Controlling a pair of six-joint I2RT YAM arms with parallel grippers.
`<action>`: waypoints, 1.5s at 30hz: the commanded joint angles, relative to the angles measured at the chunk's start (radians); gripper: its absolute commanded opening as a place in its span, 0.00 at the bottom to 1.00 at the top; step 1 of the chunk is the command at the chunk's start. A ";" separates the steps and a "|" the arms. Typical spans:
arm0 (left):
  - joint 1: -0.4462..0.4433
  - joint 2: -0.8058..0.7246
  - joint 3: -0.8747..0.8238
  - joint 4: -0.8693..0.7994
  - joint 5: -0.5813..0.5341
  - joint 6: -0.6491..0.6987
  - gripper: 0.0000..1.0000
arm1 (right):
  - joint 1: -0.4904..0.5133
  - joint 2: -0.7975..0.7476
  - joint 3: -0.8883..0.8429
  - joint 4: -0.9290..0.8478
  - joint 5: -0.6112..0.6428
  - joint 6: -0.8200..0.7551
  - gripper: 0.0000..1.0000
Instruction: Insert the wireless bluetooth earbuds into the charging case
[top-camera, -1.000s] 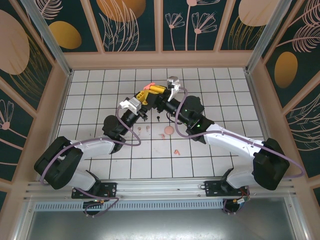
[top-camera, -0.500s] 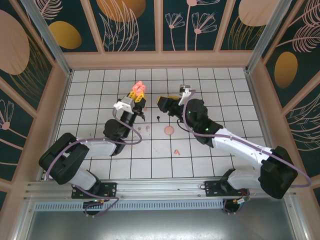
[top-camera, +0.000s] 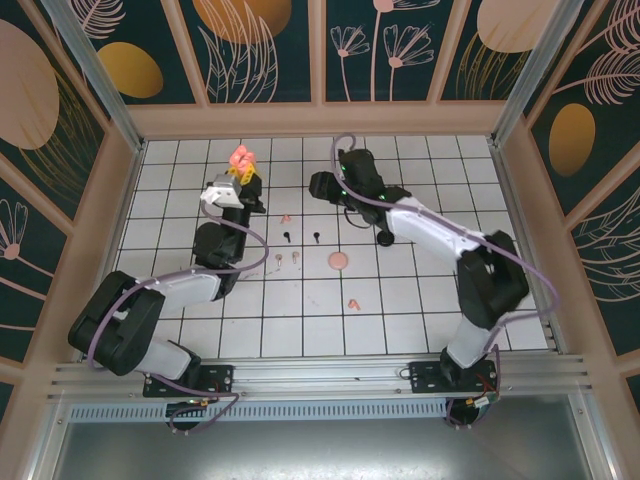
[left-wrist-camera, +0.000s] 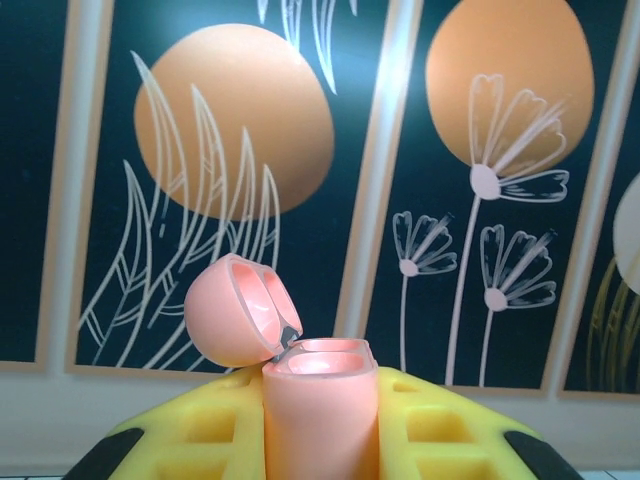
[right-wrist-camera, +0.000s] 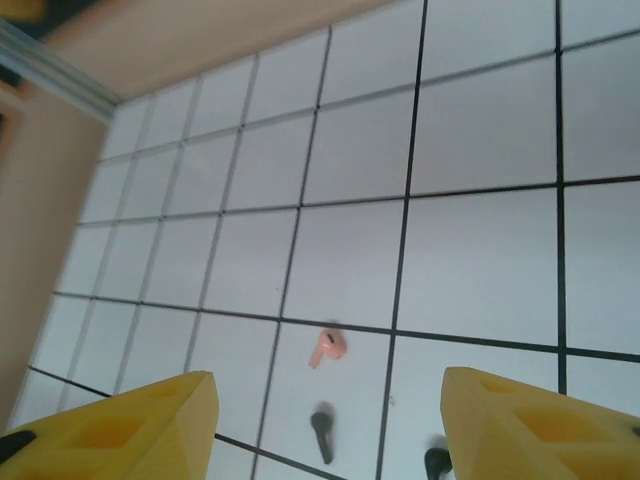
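A: While the left gripper (top-camera: 241, 174) is clamped on the coral charging case (left-wrist-camera: 320, 400), lid (left-wrist-camera: 235, 310) hinged back, which step is this?

B: Pick-up. Both wells seem empty, though the angle is shallow. Right gripper (right-wrist-camera: 325, 385) hangs with jaws apart over the tiles (right-wrist-camera: 480, 270). A coral earbud (right-wrist-camera: 327, 347) lies just ahead, right of the case and well apart from it.

A: Next?

B: Descend, pinch that bud by its stem, carry it to the case.
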 joint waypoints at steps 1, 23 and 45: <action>0.028 -0.029 0.039 -0.023 -0.020 -0.023 0.00 | -0.003 0.148 0.182 -0.210 -0.072 -0.062 0.60; 0.114 -0.012 0.078 -0.030 -0.033 -0.039 0.00 | 0.095 0.549 0.589 -0.381 -0.179 0.186 0.56; 0.116 -0.049 0.061 -0.007 -0.049 -0.036 0.00 | 0.135 0.674 0.749 -0.401 -0.211 0.184 0.56</action>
